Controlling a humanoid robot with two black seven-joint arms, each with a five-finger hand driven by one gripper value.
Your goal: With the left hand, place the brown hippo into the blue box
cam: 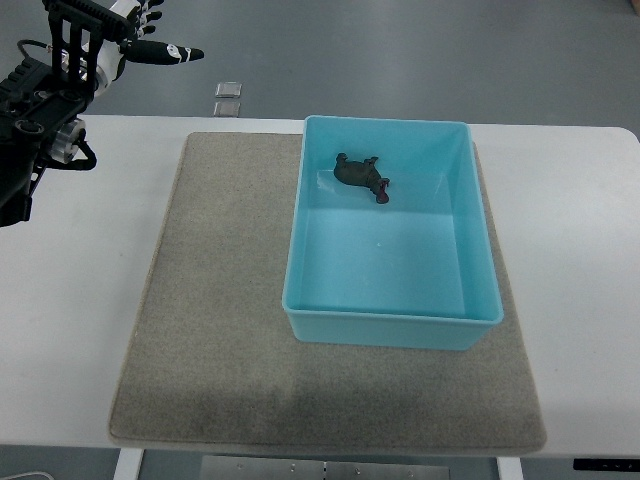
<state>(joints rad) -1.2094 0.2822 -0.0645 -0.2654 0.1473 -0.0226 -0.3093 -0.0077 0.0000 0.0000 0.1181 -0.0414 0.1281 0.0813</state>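
A small brown hippo [360, 174] lies on its side inside the blue box [305, 310], near the box's far wall. The box stands on a grey mat [220, 290] at the middle of the white table. My left hand [150, 35] is raised at the top left corner, well away from the box, fingers extended and holding nothing. The right arm does not show.
The white table [580, 230] stretches around the mat on both sides. Two small square plates [228, 98] are set in the floor beyond the table's far edge. The table's front edge runs along the bottom of the picture.
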